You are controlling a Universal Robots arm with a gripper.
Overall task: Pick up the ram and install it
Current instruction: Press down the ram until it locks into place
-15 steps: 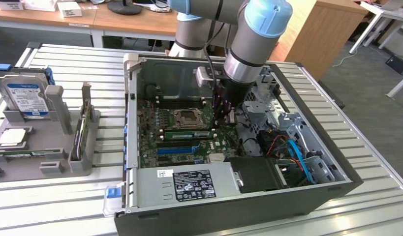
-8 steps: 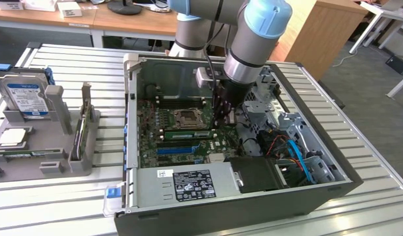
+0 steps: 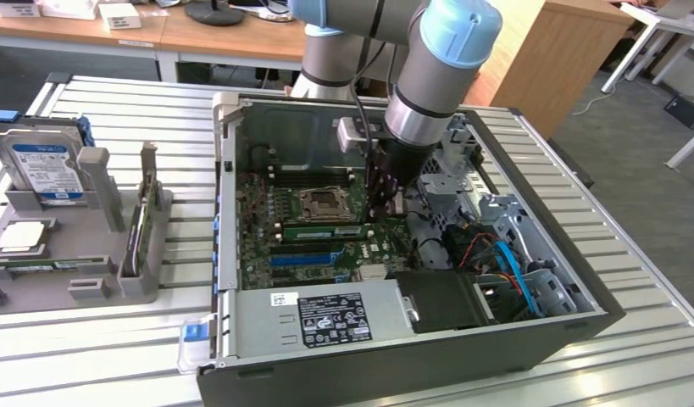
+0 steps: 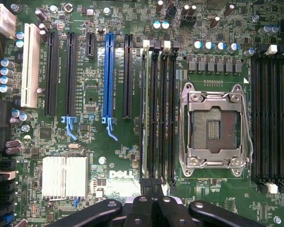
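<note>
Green ram (image 3: 320,231) sits slotted in mobo (image 3: 256,244), approx 8 o'clock of pincer (image 3: 382,214), ext. view. Pincer tips pressed together.

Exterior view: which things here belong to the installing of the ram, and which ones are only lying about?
Belong to the job:
- ram, standing on edge among the slots
- black memory slots
- tool, shut, over those slots

Lying about:
- hard drive on the grey rack
- power supply
- processor socket, empty
- blue slot
</note>
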